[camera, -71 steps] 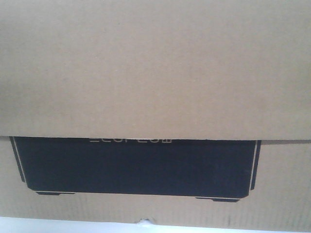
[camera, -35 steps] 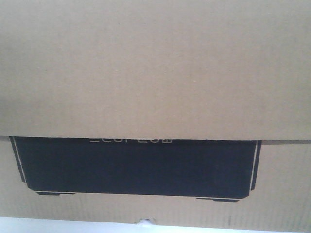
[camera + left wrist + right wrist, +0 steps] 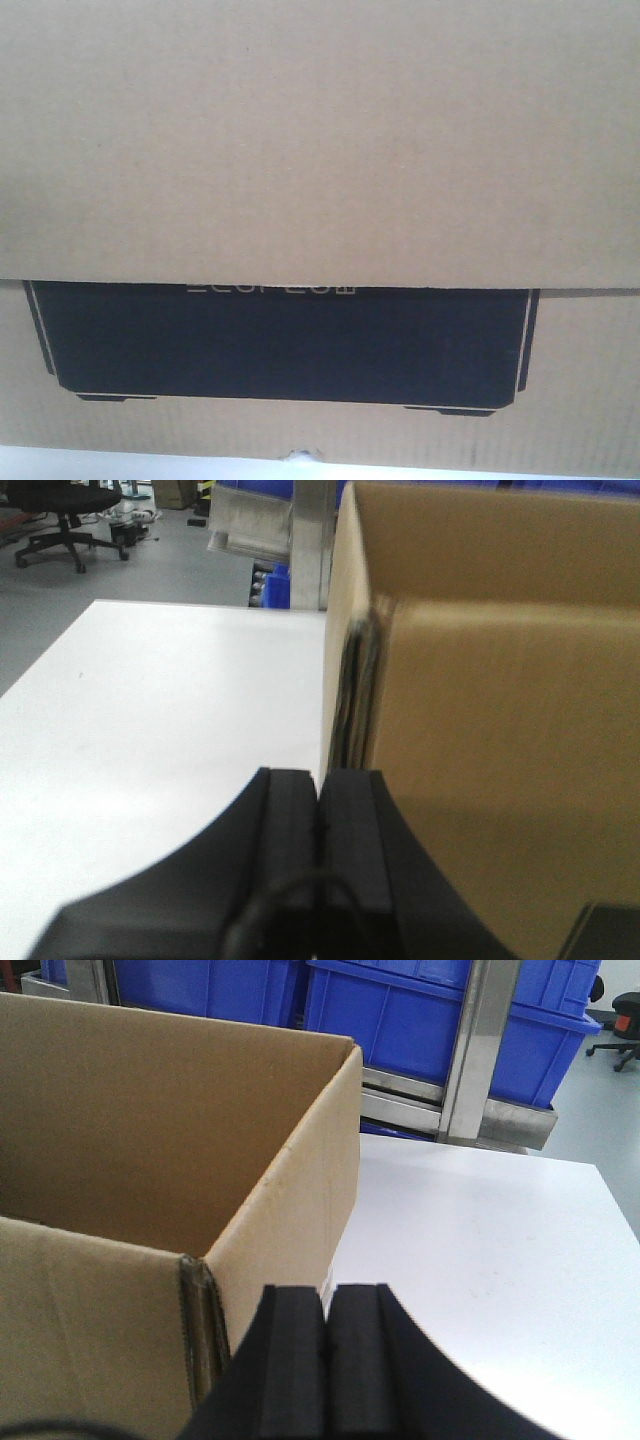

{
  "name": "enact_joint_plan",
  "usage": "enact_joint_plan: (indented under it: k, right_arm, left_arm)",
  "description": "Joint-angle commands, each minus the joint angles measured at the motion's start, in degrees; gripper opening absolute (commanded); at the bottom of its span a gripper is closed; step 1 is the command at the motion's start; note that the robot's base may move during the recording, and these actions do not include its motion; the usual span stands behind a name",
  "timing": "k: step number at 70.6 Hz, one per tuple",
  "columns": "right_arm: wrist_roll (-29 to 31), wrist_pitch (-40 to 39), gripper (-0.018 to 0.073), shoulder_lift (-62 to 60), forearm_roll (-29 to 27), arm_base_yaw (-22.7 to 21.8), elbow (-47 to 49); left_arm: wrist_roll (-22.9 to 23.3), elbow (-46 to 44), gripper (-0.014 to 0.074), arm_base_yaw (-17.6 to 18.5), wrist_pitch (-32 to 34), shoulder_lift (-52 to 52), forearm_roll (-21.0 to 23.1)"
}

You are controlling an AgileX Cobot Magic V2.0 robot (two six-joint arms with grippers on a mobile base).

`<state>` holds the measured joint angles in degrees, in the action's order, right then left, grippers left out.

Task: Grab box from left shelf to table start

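The box, open-topped brown corrugated cardboard with a matte black clipped-corner panel, rests on the smooth white surface. Against its left wall sits the left end effector, dark pads pressed together; by its right corner, the right end effector, likewise closed, pinching nothing.

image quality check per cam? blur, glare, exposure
Front view: the box fills the frame, soft and grainy, panel lettering unreadable, a blown-out pale strip along the bottom. Left wrist: box corner smeared, left pincer dark and soft, table bright but not clipped. Right wrist: sharpest view; table shows a mild sheen, right pincer underexposed, blue bins in focus.
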<state>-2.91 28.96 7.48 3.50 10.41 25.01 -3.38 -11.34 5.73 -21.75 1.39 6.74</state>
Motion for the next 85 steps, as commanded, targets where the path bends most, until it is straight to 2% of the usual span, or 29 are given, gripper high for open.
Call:
enact_joint_plan:
  k: [1, 12, 14, 85]
  right_arm:
    - [0.2, -5.4, 0.0057, 0.7, 0.7, 0.2, 1.3]
    - [0.2, -5.4, 0.0057, 0.7, 0.7, 0.2, 1.3]
    - [0.2, -5.4, 0.0057, 0.7, 0.7, 0.2, 1.3]
    - [0.2, -5.4, 0.0057, 0.7, 0.7, 0.2, 1.3]
  left_arm:
    - [0.4, 3.9, -0.0104, 0.0, 8.1, -2.5, -1.1]
    - [0.5, 13.3, -0.0104, 0.0, 21.0, -2.6, -1.0]
    - [0.5, 12.7, -0.0104, 0.0, 18.3, -2.7, -1.0]
    - [0.5, 13.0, -0.0104, 0.0, 18.9, -2.7, -0.4]
